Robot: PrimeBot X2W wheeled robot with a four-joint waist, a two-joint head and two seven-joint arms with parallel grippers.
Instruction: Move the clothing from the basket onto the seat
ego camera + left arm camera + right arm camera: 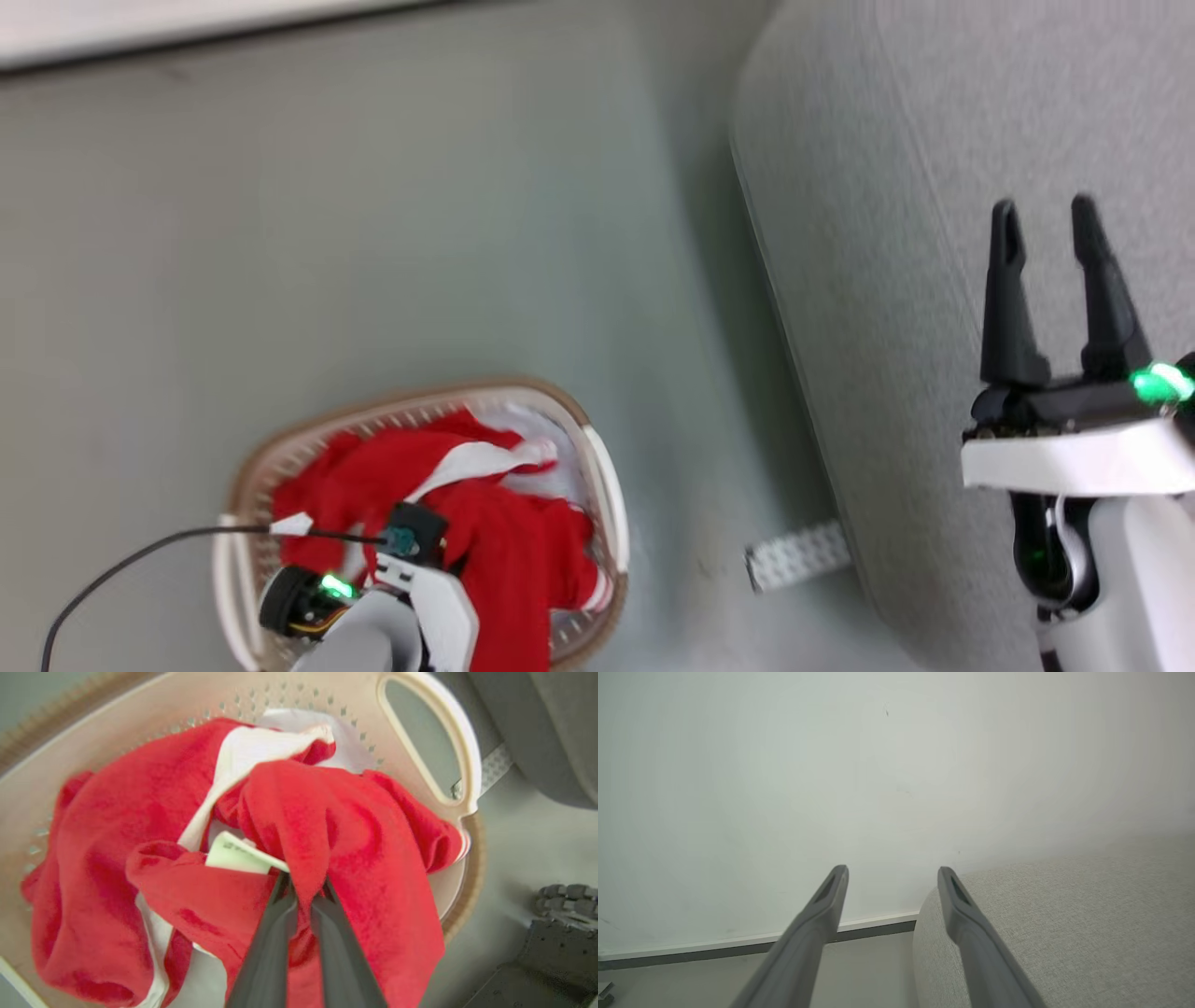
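Red soft fabric clothing [355, 830], pinched by the closed left gripper [303, 887], lies in the rounded cream plastic basket [434, 728]. Lift it clear of its rim before swinging to the large grey woven seat [934, 140], near the spread, empty right gripper [1046, 219]

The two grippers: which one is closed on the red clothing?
The left gripper, down in the basket, pinches a fold of the clothing. The right gripper stands open near the seat, holding nothing.
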